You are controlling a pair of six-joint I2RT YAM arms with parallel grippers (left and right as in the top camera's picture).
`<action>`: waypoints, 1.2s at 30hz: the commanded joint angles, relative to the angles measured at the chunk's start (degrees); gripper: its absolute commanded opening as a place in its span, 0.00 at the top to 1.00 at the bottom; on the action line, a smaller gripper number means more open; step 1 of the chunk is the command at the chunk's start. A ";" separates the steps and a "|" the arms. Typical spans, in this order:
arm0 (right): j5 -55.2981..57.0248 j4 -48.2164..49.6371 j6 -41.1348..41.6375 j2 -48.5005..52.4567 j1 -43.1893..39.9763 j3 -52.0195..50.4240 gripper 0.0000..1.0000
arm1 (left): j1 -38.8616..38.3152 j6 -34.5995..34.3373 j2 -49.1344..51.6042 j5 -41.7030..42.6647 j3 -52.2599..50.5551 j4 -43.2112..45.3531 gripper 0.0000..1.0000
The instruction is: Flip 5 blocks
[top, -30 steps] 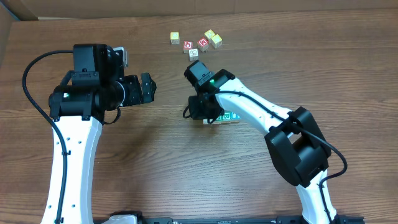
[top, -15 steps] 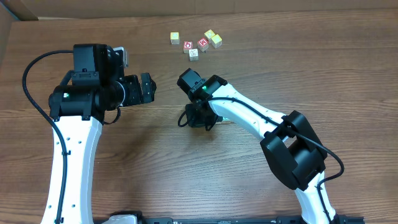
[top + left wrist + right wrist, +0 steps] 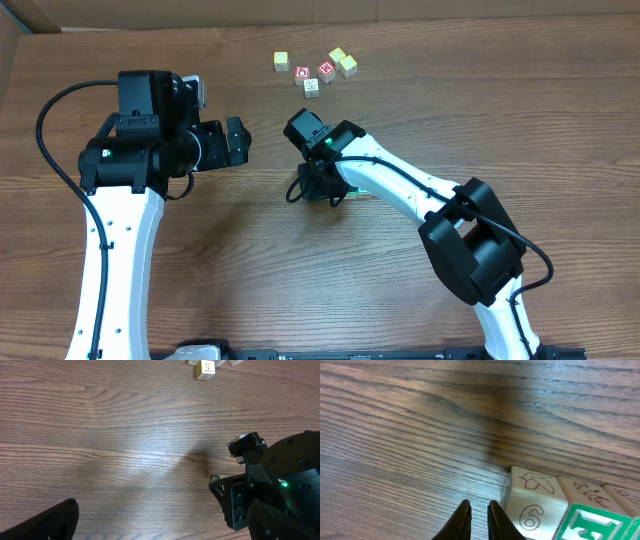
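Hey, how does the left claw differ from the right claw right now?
The left claw stands wide open; the right claw is nearly shut. The left claw sits off to the side, away from every block; the right claw is low over the table, right beside the whitish block marked 6. Neither is seen holding anything.

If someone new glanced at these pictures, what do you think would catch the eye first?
The right gripper stands out first: it is low over the middle of the table, its fingers almost together with nothing between them, beside a row of blocks. Next come the yellow and red cubes clustered near the table's far edge, and the left gripper hanging open on the left.
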 commanded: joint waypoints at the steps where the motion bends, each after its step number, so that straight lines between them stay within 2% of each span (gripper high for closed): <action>1: 1.62 -0.33 0.07 -0.35 -0.04 -0.26 0.85 | -0.07 0.44 0.13 0.04 1.07 0.04 0.00; 10: 0.07 1.57 -0.04 -0.42 -0.04 -0.07 0.85 | -0.07 0.44 0.13 0.04 1.07 0.04 0.00; 15: -2.75 0.52 -0.87 -0.48 -1.68 4.44 0.86 | -0.07 0.44 0.13 0.04 1.07 0.04 0.00; 18: -2.73 -0.74 -1.55 -0.48 -4.46 7.96 0.82 | -0.07 0.44 0.13 0.04 1.07 0.04 0.00; 19: -2.73 -0.72 -1.92 -0.48 -5.53 8.52 0.79 | -0.07 0.44 0.13 0.04 1.07 0.04 0.00; 20: -2.73 -0.74 -1.95 -0.48 -6.67 8.87 0.69 | -0.07 0.44 0.13 0.04 1.07 0.04 0.00; 23: -2.47 -0.72 -3.65 -0.46 -10.56 8.87 0.59 | -0.07 0.44 0.13 0.04 1.07 0.04 0.00; 26: -1.68 -1.60 -7.89 -0.46 -15.15 8.79 0.42 | -0.07 0.44 0.13 0.04 1.07 0.04 0.00; 31: 1.66 -5.42 -7.98 -0.46 -23.93 8.74 0.00 | -0.07 0.44 0.13 0.04 1.07 0.04 0.00; 36: 1.60 -9.11 -7.96 -0.46 -32.68 8.72 0.00 | -0.07 0.44 0.13 0.04 1.07 0.04 0.00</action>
